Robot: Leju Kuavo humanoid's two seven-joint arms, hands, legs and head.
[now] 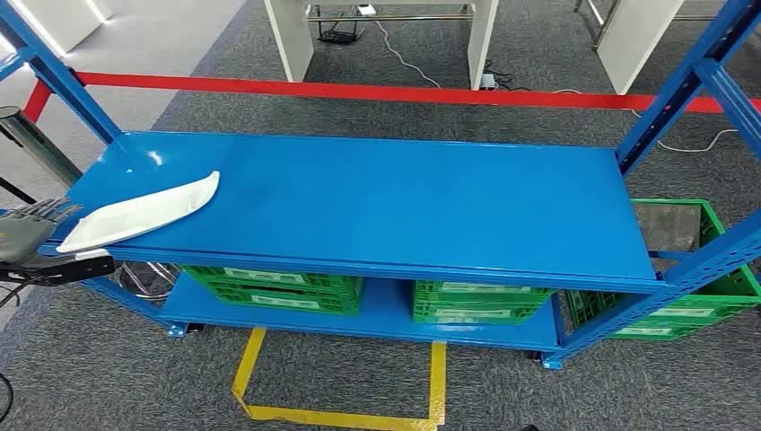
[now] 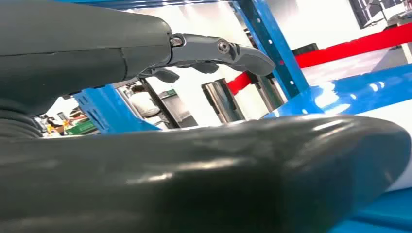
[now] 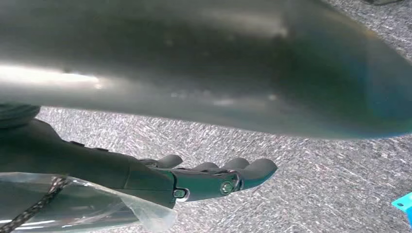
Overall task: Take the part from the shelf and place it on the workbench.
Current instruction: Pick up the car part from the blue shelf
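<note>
A long white curved part (image 1: 148,212) lies on the left of the blue shelf top (image 1: 386,197), one end reaching past the front left corner. My left hand (image 1: 31,229) sits just off that corner, beside the part's near end. In the left wrist view its thumb (image 2: 194,170) and fingers (image 2: 218,51) stand apart, and the white part (image 2: 393,108) shows past the thumb; I see no grip on it. My right hand (image 3: 204,179) hangs over grey carpet with its fingers stretched out and nothing in them.
Green crates (image 1: 269,287) (image 1: 480,301) stand on the lower shelf, and another (image 1: 682,305) on the floor at right. Blue uprights (image 1: 691,81) frame both ends. A red barrier belt (image 1: 359,90) runs behind, yellow tape (image 1: 341,415) in front. A silver post (image 1: 36,144) stands left.
</note>
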